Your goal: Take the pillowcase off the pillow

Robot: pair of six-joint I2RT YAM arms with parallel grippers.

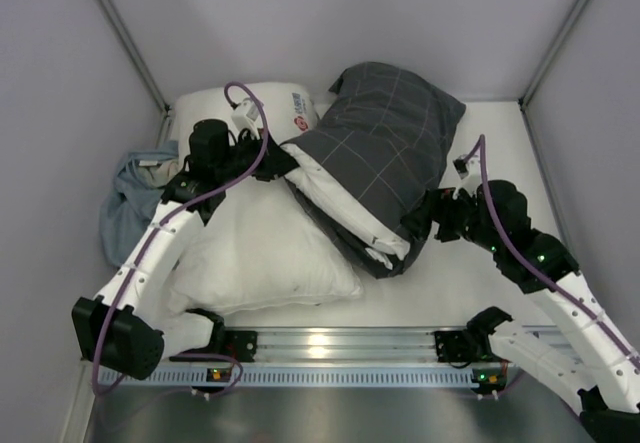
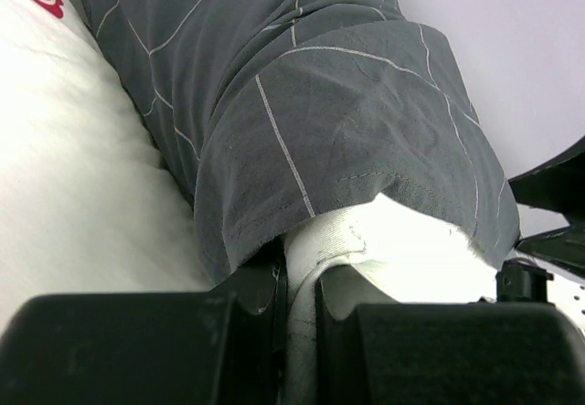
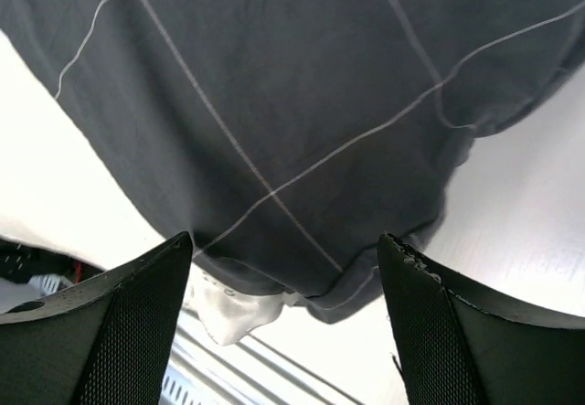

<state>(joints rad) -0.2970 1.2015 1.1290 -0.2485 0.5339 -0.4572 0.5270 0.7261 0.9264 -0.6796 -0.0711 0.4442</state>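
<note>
Pillowcase: the dark grey checked pillowcase (image 1: pixel 385 148) lies slantwise across the middle of the worktop (image 1: pixel 480 283). It covers most of the pillow, and its open hem faces the arms.
Pillow: the white pillow (image 1: pixel 335 203) shows along the cover's left edge and at its near end, where a corner pokes out from under the hem.
Left pincer: the left pincer (image 2: pixel 297 286) is closed, pinching a fold of the pillow's bare white corner just below the hem.
Right pincer: the right pincer (image 3: pixel 283 240) is spread wide at the cover's near right corner, with the hem in front of the gap. I cannot tell if it touches the cloth.
Logo pillow: a white logo pillow (image 1: pixel 285 103) with a red mark lies behind, partly under the covered one.
Plain white pillow: another plain white pillow (image 1: pixel 265 253) lies near the left arm.
Blue cloth: a crumpled light blue cloth (image 1: pixel 125 203) sits at the far left.
</note>
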